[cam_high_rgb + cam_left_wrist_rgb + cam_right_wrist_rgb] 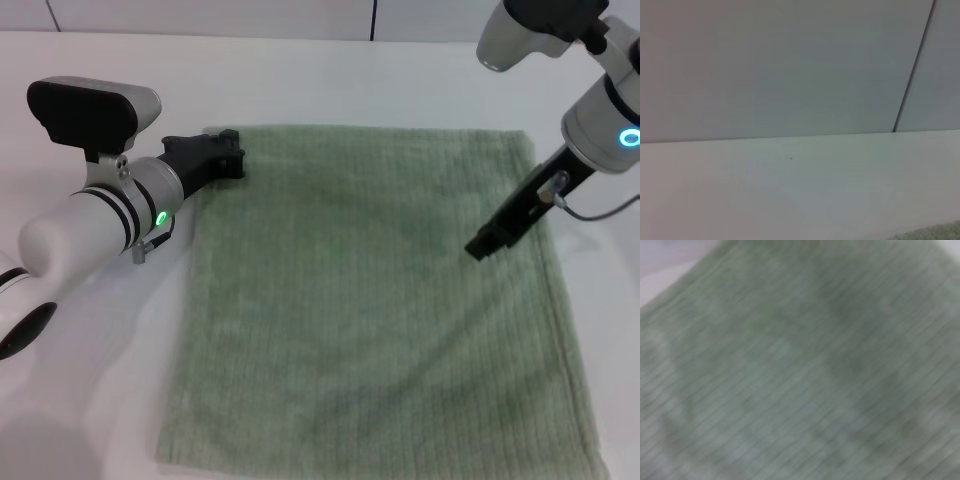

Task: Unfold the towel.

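The towel [370, 300] is a large pale sage-green ribbed cloth lying spread out flat on the white table [100, 350], roughly rectangular. My left gripper [228, 156] is low at the towel's far left corner, touching or just beside its edge. My right gripper [488, 243] hangs a little above the towel's right part, pointing down and left, with nothing in it. The right wrist view is filled with the towel's ribbed surface [800, 370]. The left wrist view shows only a sliver of towel [940, 233] beside bare table.
A pale wall with a dark vertical seam [912, 70] runs along the table's far edge [300, 38]. A thin cable [600, 212] loops from my right wrist over the towel's right edge.
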{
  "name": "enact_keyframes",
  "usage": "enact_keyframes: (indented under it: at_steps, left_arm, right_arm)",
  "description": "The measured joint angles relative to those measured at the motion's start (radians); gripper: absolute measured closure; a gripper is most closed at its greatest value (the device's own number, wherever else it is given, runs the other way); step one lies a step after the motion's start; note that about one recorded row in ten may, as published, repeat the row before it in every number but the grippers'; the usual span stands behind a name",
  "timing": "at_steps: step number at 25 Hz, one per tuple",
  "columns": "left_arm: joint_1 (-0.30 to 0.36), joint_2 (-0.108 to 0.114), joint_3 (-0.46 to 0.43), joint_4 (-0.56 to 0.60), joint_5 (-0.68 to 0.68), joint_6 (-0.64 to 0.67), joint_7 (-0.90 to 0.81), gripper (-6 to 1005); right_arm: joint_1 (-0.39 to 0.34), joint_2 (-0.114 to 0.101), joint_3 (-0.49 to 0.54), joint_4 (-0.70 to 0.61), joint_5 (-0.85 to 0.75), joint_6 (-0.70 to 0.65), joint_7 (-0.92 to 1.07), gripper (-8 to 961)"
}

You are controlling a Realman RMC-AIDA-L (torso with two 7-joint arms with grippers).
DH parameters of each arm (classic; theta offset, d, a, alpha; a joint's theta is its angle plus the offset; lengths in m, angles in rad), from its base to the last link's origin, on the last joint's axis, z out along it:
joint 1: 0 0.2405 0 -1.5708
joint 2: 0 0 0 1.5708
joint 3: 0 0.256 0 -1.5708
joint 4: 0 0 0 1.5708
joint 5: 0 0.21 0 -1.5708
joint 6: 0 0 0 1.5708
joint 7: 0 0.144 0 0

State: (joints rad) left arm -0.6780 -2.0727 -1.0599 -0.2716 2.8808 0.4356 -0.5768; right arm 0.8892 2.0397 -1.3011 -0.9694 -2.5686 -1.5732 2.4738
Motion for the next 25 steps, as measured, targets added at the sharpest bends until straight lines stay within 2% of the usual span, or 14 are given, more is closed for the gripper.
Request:
enact_keyframes:
  at_steps: [8, 15, 21, 22, 23, 25]
  left_arm:
    - [0.0, 0.002, 0.0, 0.0, 0.0, 0.0, 0.0, 995]
    - [0.003, 0.002, -0.012, 0.0, 0.0, 0.0, 0.0, 992]
    - [0.005, 0.002, -0.015, -0.001, 0.0, 0.0, 0.0, 989]
    - [0.006, 0.002, -0.015, -0.001, 0.0, 0.001, 0.0, 988]
    - [0.006, 0.002, -0.015, -0.001, 0.0, 0.001, 0.0, 988]
    - [0.006, 0.002, -0.018, -0.001, 0.0, 0.001, 0.0, 987]
  right_arm:
    - [-0.037, 0.014, -0.006, -0.014, -0.018, 0.23, -0.035, 706]
    - [-0.123, 0.039, -0.025, -0.027, -0.02, 0.561, -0.112, 705]
    - [-0.216, 0.05, -0.152, 0.006, -0.007, 0.943, -0.131, 705]
    - [-0.234, 0.052, -0.202, 0.034, 0.001, 1.054, -0.131, 705]
    - [-0.234, 0.052, -0.202, 0.034, 0.001, 1.054, -0.131, 705]
    - [-0.249, 0.053, -0.265, 0.074, 0.035, 1.18, -0.13, 705]
